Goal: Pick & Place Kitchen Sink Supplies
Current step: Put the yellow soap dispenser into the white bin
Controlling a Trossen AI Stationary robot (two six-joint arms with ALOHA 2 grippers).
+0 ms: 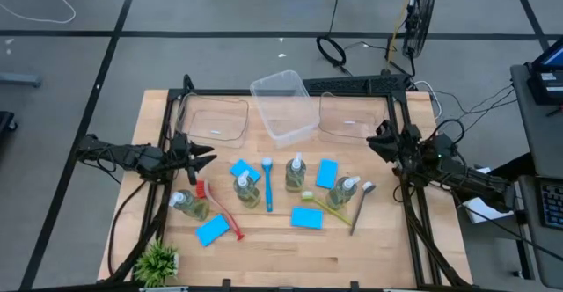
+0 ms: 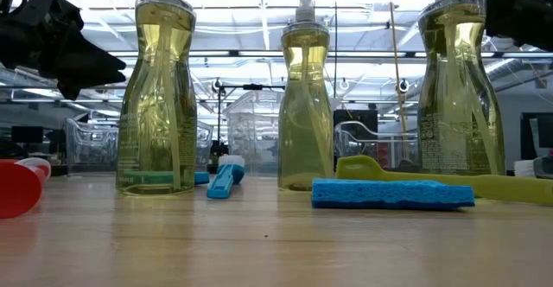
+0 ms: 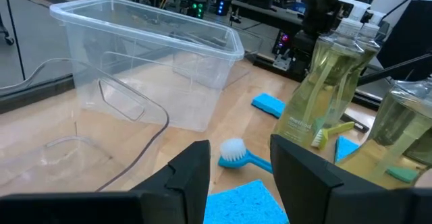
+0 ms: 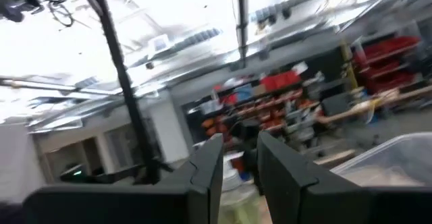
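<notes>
Fingers of the left gripper (image 3: 239,177) stand part open, empty; the blue brush (image 3: 237,154) lies just beyond, handle running rightward. Right gripper (image 4: 239,163), slightly parted, holds nothing, farther off.

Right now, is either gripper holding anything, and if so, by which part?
Nothing is held. The left gripper is open, with only air between its fingers. The right gripper also has an empty gap between its fingers.

- pale matt wooden tabletop (image 1: 264,248);
- clear glossy plastic pump bottles of yellow-green soap (image 2: 157,97);
- flat blue rough-pored sponge (image 2: 393,194);
- clear smooth plastic bin (image 3: 145,62)
</notes>
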